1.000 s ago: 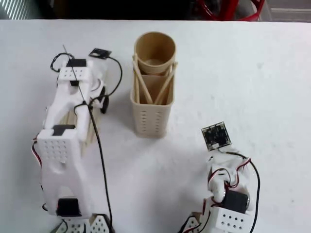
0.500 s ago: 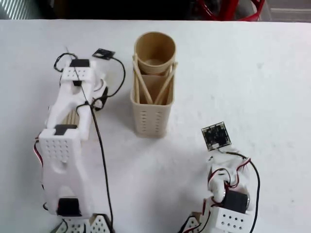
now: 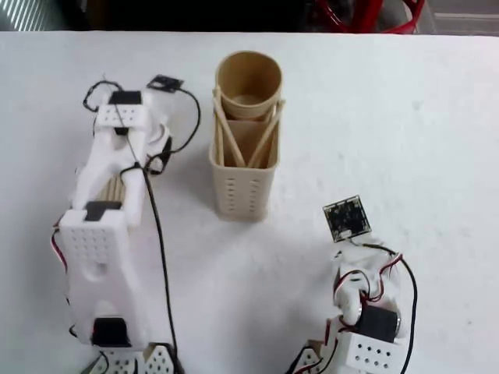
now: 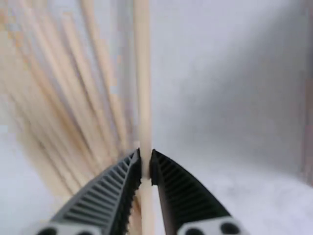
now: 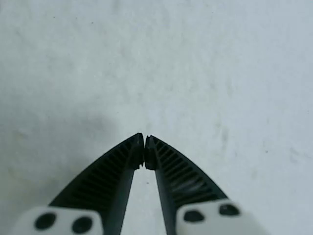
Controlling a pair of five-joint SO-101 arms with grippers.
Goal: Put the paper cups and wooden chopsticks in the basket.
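Observation:
In the left wrist view my left gripper is shut on one wooden chopstick, which runs straight out from between its tips. A loose pile of chopsticks lies fanned on the table right beside it. From above, the left arm covers that pile at the table's left. The beige basket stands in the middle, holding a paper cup at its far end and crossed chopsticks. My right gripper is shut on nothing over bare table.
The right arm sits folded near the front right edge, its camera board facing up. Cables trail along the left arm. White tabletop lies open to the right of the basket.
The left arm's wrist has shifted slightly over the chopstick pile. The right arm, basket and cup have not moved.

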